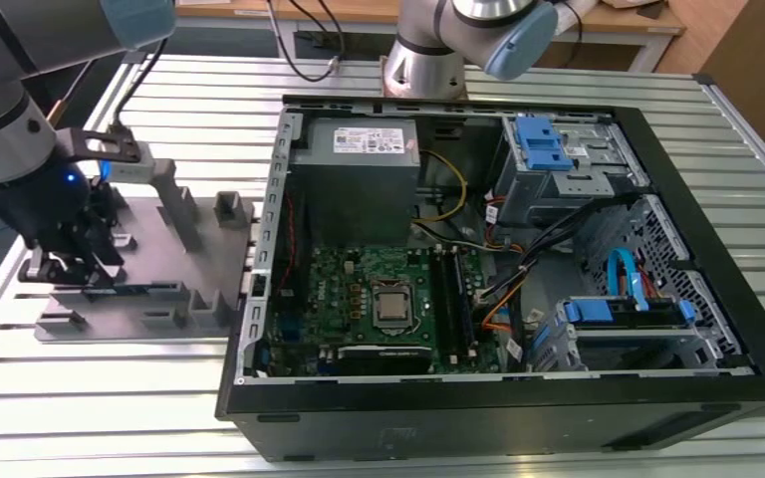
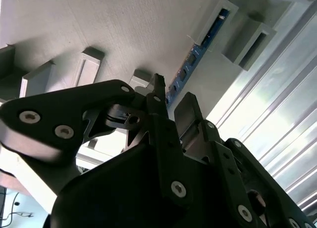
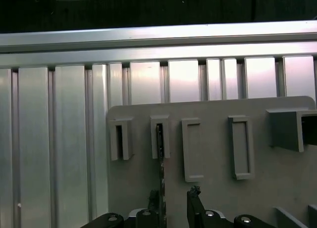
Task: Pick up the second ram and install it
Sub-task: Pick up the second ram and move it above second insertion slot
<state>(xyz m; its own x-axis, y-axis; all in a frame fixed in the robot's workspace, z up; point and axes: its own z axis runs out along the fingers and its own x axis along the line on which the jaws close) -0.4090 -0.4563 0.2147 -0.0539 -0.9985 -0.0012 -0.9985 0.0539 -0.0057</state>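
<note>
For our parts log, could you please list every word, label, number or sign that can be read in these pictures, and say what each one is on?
No text here can be read.
On the power supply, a pale label: print too small to read.
On the second ram, standing in the grey tray: no legible marking in either wrist view.
On the motherboard: no legible print.

Pincer (image 2: 172,92) sits low among the tray's (image 1: 150,244) upright posts (image 1: 176,194) — tight, I see slot blocks (image 3: 190,149) flanking the second ram (image 2: 193,57). Open slatted surface (image 1: 91,393) around the tray; the computer case wall (image 1: 260,249) stands close on the exterior view's right.
</note>
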